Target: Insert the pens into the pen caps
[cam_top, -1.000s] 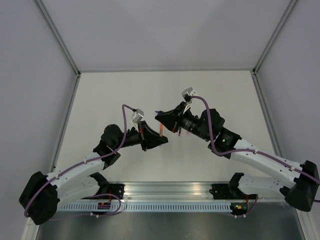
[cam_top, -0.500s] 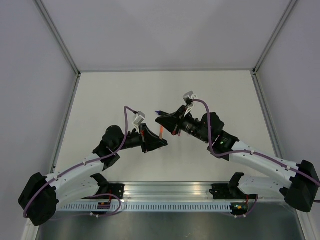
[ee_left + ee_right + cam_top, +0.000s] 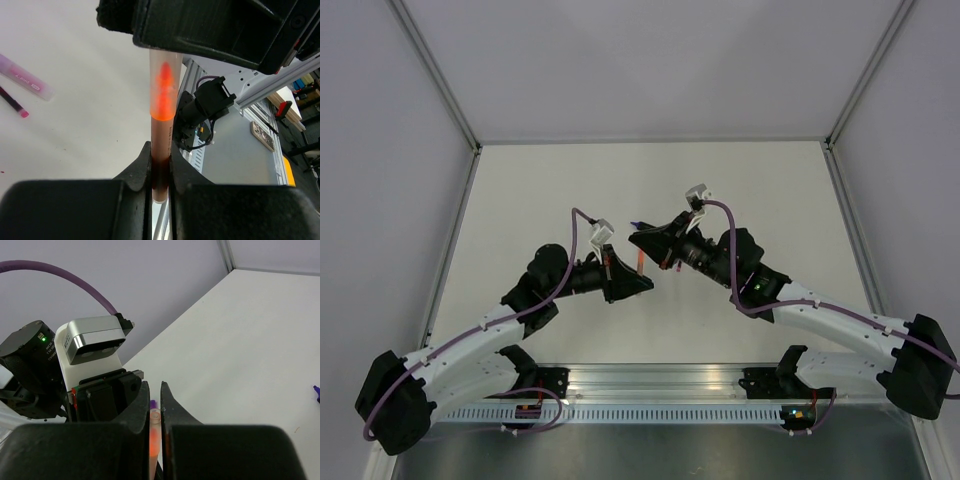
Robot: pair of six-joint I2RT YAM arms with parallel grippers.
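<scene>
One orange pen (image 3: 160,150) inside cap (image 3: 164,75) — left wrist view.

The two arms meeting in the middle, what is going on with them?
The left gripper holds the orange pen in its fingers; the right gripper holds the clear cap over its tip, above the table. The tip shows inside the cap, but whether it is fully seated is unclear. A light purple piece and a thin dark piece lie on the table.
</scene>
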